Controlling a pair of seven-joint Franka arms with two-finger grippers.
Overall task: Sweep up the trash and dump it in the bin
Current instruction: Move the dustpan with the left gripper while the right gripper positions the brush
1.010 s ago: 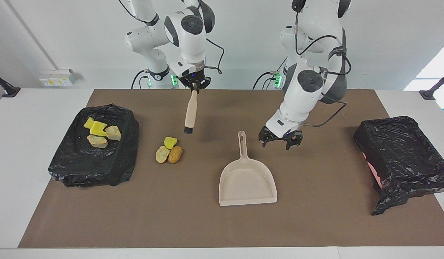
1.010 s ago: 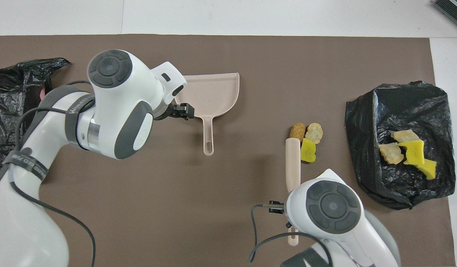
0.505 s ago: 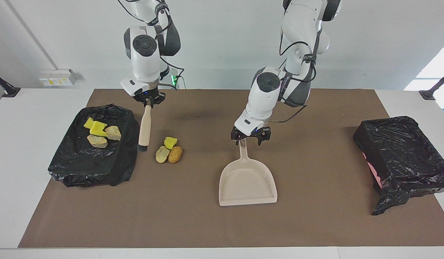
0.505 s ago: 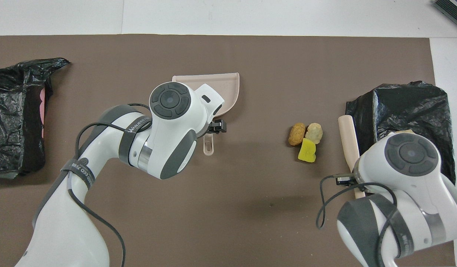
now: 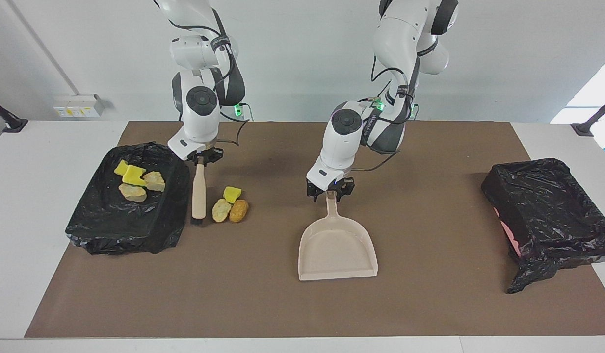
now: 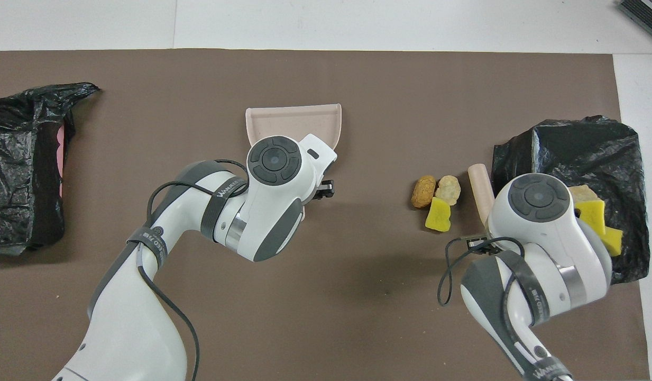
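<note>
Facing the robots, the high camera shows the right gripper (image 5: 200,159) clamped on the top of a wooden-handled brush (image 5: 198,193), which hangs upright with its dark bristles at the brown mat (image 5: 430,304), between the black-lined bin (image 5: 111,230) and 3 loose pieces of trash (image 5: 229,205). 4 more trash pieces (image 5: 135,180) lie inside that bin. The left gripper (image 5: 330,191) sits at the handle tip of the beige dustpan (image 5: 337,250); its fingers have not yet closed on the handle. A second black-lined bin (image 5: 547,215) stands at the left arm's end.

Overhead, the left gripper (image 6: 326,189) covers the dustpan (image 6: 294,119) handle. The brush (image 6: 479,185) handle lies just beside the 3 loose pieces (image 6: 437,198), between them and the bin (image 6: 579,143).
</note>
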